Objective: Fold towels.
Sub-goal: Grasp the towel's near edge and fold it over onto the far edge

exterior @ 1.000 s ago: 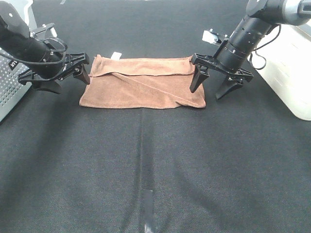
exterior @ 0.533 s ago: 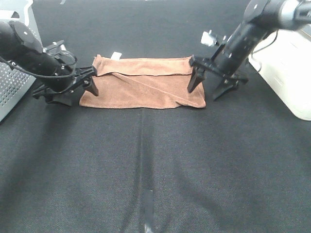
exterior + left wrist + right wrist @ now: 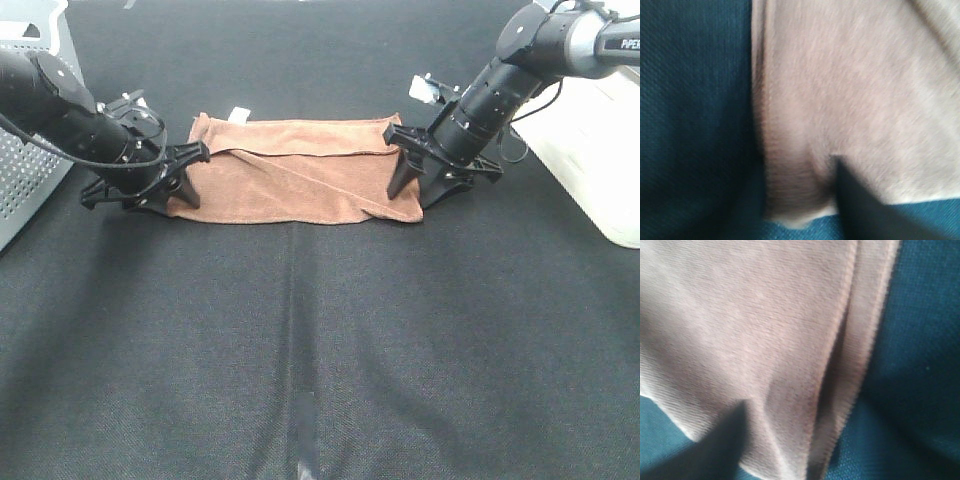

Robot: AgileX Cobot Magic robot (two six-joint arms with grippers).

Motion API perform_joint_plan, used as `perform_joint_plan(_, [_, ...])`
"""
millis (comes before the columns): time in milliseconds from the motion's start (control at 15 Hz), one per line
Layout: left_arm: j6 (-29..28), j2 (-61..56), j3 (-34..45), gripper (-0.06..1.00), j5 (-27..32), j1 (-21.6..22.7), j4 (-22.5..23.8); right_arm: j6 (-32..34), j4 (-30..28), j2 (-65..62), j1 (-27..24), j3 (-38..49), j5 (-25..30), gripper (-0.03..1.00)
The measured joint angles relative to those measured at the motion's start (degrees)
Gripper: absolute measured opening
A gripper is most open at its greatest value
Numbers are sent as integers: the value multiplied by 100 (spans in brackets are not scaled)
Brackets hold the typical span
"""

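Note:
The reddish-brown towel (image 3: 295, 180) lies folded lengthwise on the black tabletop, with a white tag (image 3: 238, 113) at its far left corner. My left gripper (image 3: 170, 198) is low at the towel's left end. In the left wrist view one dark finger (image 3: 865, 205) rests on the cloth (image 3: 850, 90) near a corner, and the other finger is hidden. My right gripper (image 3: 412, 195) straddles the towel's right end, its two fingers still apart with the edge between them. The right wrist view is blurred: layered hems (image 3: 850, 340) and two fingers (image 3: 705, 450).
A white box (image 3: 600, 140) stands at the right edge, close behind the right arm. A grey perforated box (image 3: 20, 190) stands at the left edge beside the left arm. A strip of tape (image 3: 303, 430) lies on the black mat near the front.
Both grippers dropped and moved inward onto the towel's two ends. The right jaws have narrowed around the right edge. The towel itself has not shifted.

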Motion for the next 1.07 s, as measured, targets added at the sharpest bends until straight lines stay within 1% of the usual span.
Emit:
perform_joint_plan(67, [52, 17, 0, 15, 69, 0, -11, 0, 80, 29, 0, 0, 52, 33])
perform_joint_plan(133, [172, 34, 0, 2, 166, 0, -46, -6, 252, 74, 0, 0, 126, 15])
perform_joint_plan(200, [223, 34, 0, 2, 258, 0, -63, -6, 350, 103, 0, 0, 178, 3])
perform_joint_plan(267, [252, -6, 0, 2, 395, 6, -52, -6, 384, 120, 0, 0, 235, 0])
perform_joint_plan(467, [355, -246, 23, 2, 974, 189, 201, 0, 413, -23, -29, 6, 384, 0])
perform_joint_plan(533, [361, -367, 23, 2, 1186, 269, 367, 6, 372, -155, -46, 6, 487, 0])
perform_joint_plan(667, [361, -688, 23, 2, 1599, 332, 854, 138, 178, -447, -46, 109, 762, 0])
perform_joint_plan(733, [361, -768, 23, 2, 1776, 332, 928, 143, 160, -504, -46, 246, 877, 0])
perform_joint_plan(867, [361, -877, 115, 2, 2091, 332, 980, 149, 155, -682, -46, 791, 917, 0])
perform_joint_plan(933, [361, -963, 321, 2, 2108, 292, 980, 132, 160, -837, -40, 1157, 837, 0])
perform_joint_plan(1067, [361, -1232, 1043, 2, 1851, 178, 997, 29, 166, -1232, -34, 2051, 527, 0])
